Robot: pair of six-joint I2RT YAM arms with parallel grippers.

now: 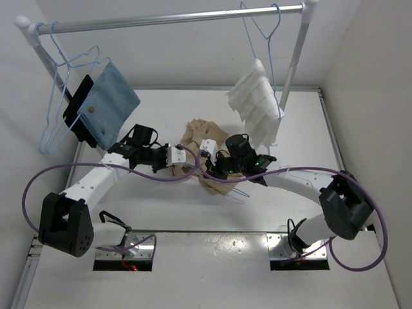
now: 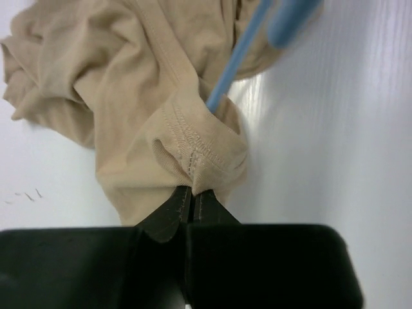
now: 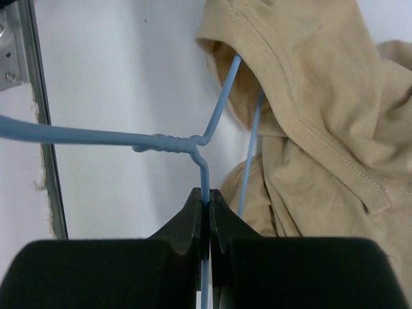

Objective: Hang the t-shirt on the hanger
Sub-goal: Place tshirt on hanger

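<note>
R gripper (image 3: 205, 196) is clamping fully shut on the hanger (image 3: 168, 145), pinching the thin wire just below the twisted neck; that grip is giving it steering over the whole frame w/o blocking the shoulders. One blue wire arm is running fwd from the twist and going under a stitched hem of the t-shirt (image 3: 309, 96); the frame is prob. being fed into an opening, though neck or sleeve I can't tell. L gripper (image 2: 191, 193) is closed tight on a fold of the tan fabric at a seam, the stitched edge bunching right at its tips; a blue wire is going into that fold just beyond, so this arm is apparently holding the edge taut vs. the wire. Cloth in one arm and wire in the other is letting each work against the other.

In the top view the shirt is lying crumpled on the table (image 1: 161, 206), between the two grippers and partly under them; it's well apart from the rail (image 1: 174, 18) at the back, where a white ribbed cloth (image 1: 257, 103) and a light-blue cloth (image 1: 109, 106) are hanging. Threading is looking partway done; the shirt isn't yet spread over both shoulders.
</note>
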